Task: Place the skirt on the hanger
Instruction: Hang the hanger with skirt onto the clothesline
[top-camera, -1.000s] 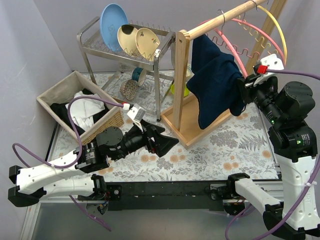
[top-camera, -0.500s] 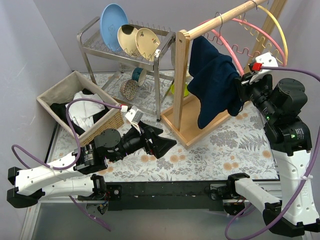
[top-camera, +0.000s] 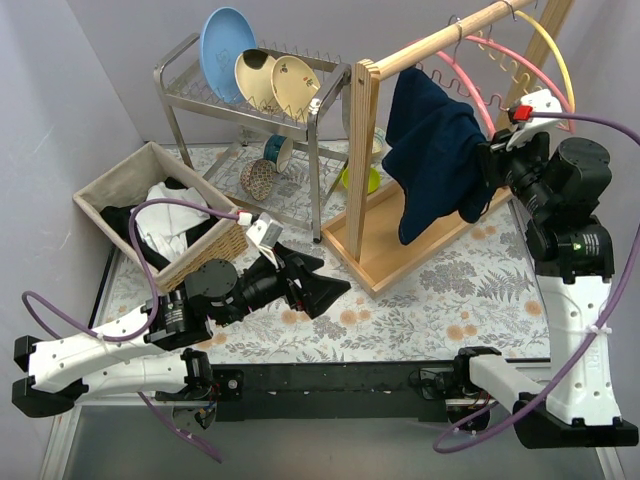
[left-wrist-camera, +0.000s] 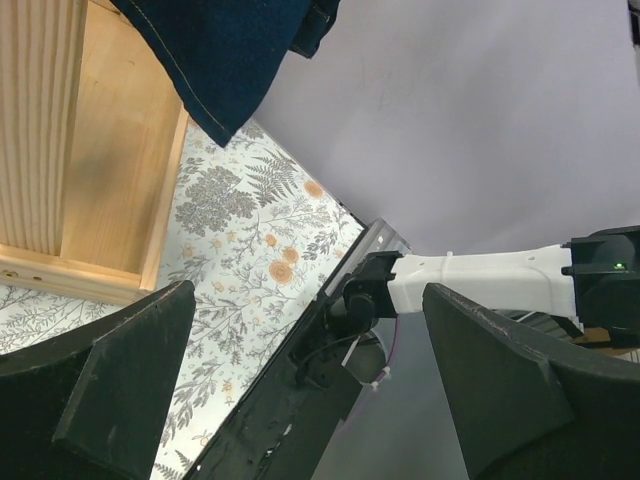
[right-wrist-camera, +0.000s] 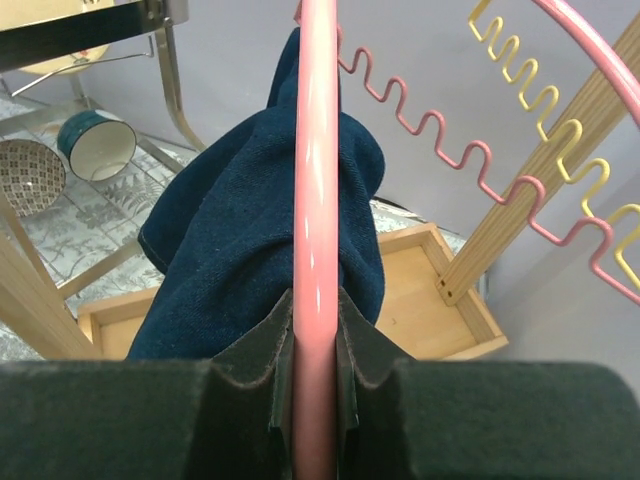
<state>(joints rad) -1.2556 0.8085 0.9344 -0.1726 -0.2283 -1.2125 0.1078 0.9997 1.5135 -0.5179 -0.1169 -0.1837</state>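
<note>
Left tool (top-camera: 320, 281) is held high, fingers spread wide; right tool (right-wrist-camera: 314, 340) is raised high, fingers pinched close.

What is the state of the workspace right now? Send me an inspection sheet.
Surface: table with a floral cover.
Job's things: dark blue skirt draped over the pink hanger, at the wooden rack.
Clutter: dish rack holding plates, bowls below it, basket of clothes, yellow hanger.
Grippers: right gripper shut on the pink hanger's bar; left gripper open, empty, high over the table.
Cables: purple cable loops above the left arm; no snag seen.
Surroundings: plain walls; nothing seen.
</note>
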